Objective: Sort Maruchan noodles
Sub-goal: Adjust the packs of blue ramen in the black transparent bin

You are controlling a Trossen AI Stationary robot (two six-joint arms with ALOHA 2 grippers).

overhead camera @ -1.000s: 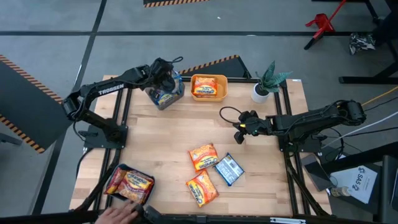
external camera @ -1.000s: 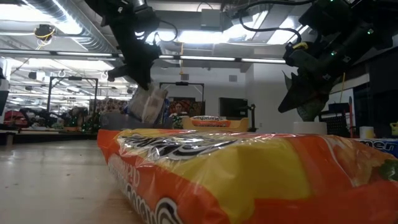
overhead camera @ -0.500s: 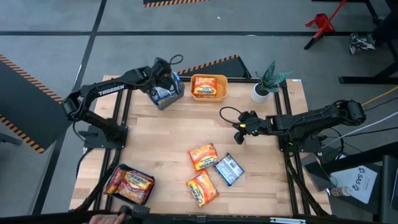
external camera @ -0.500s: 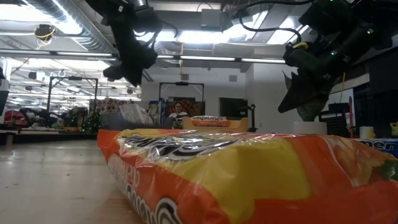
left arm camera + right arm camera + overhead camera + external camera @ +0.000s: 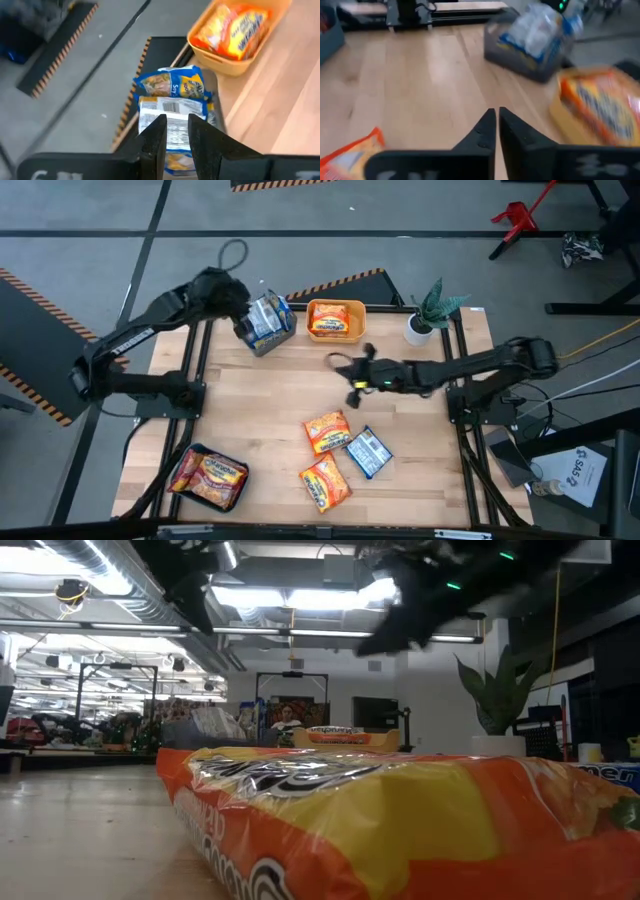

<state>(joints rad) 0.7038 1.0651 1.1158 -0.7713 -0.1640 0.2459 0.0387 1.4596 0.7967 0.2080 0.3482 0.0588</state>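
Blue Maruchan packets [image 5: 268, 315] stand in the grey bin [image 5: 212, 107] at the table's far edge. Orange packets [image 5: 335, 317] lie in the yellow-orange bin [image 5: 335, 336] beside it. Two orange packets [image 5: 326, 430] [image 5: 325, 483] and one blue packet [image 5: 368, 452] lie flat on the table. My left gripper [image 5: 240, 308] hovers just left of the grey bin, slightly open and empty [image 5: 177, 135]. My right gripper [image 5: 350, 375] is shut and empty [image 5: 497, 120], in the air over the table's middle, near the yellow-orange bin.
A dark bin [image 5: 243, 480] with reddish-orange packets sits at the near left corner. A potted plant [image 5: 420, 328] stands at the far right. Bare wood lies between the bins and the loose packets. One orange packet [image 5: 400, 820] fills the low view's foreground.
My left gripper held a blue packet hanging over the grey bin and let it go; the packet now rests in the bin. The gripper then drew back up and toward the table's far left. My right gripper swung quickly toward the table's left and slightly farther away.
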